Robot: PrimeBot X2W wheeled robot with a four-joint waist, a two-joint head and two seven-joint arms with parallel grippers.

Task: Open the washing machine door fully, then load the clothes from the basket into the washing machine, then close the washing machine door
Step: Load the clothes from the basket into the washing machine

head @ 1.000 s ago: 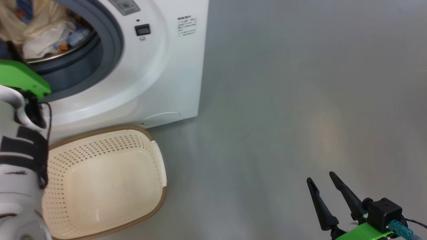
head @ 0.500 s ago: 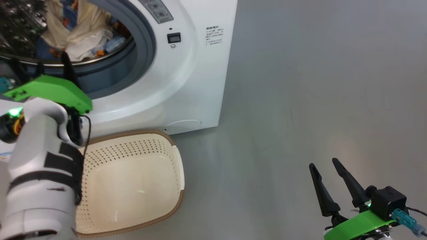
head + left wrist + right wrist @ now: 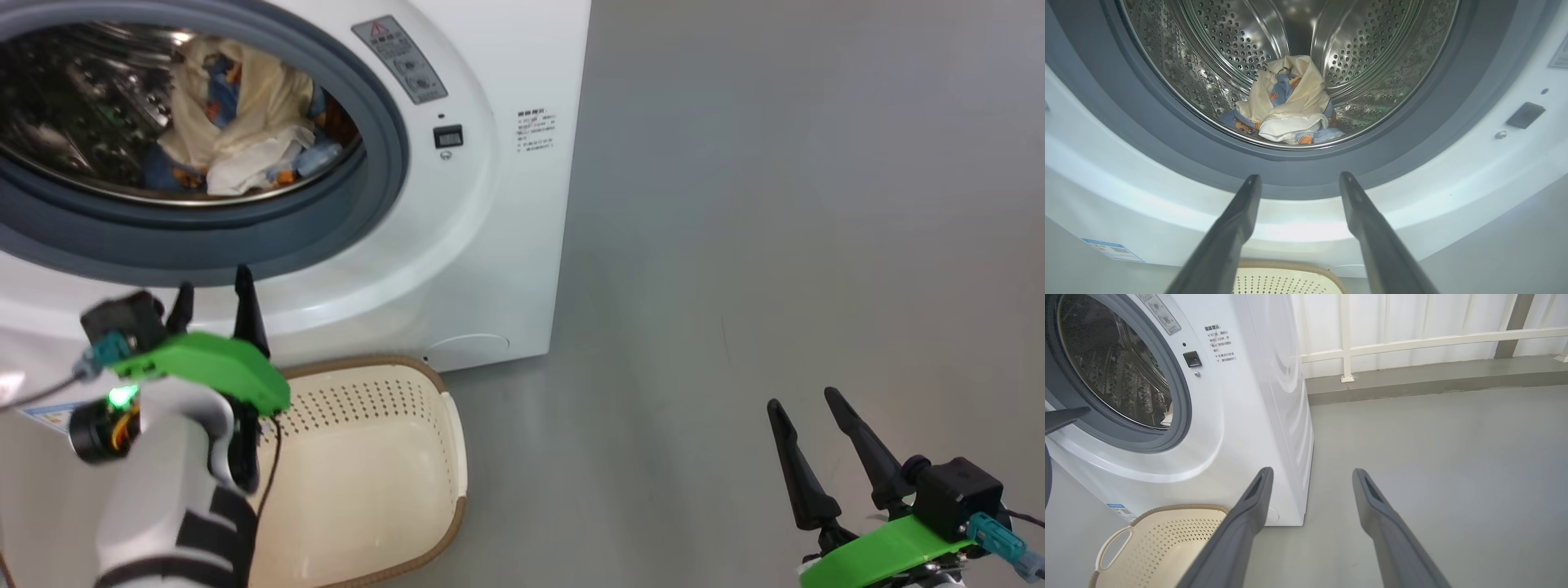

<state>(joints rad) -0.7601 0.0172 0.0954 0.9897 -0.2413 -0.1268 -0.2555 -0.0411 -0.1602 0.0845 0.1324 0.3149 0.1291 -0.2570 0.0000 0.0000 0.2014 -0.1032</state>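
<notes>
Left wrist view: the clothes point(image 3: 1286, 102) lie inside the washing machine point(image 3: 1118, 192), well beyond the left gripper point(image 3: 1300, 176), jaws spread empty; right gripper point(image 3: 1311, 471) likewise.

washing machine point(image 3: 490, 204) mouth unblocked; clothes point(image 3: 1290, 102) low in drum point(image 3: 1229, 36); basket point(image 3: 367, 400) just below; bare floor point(image 3: 775, 245) to right.

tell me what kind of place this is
Likely a laundry corner of a balcony or utility room: a big white front-loading washing machine stands on a grey floor, with a cream perforated plastic basket before it and a white railing behind.
</notes>
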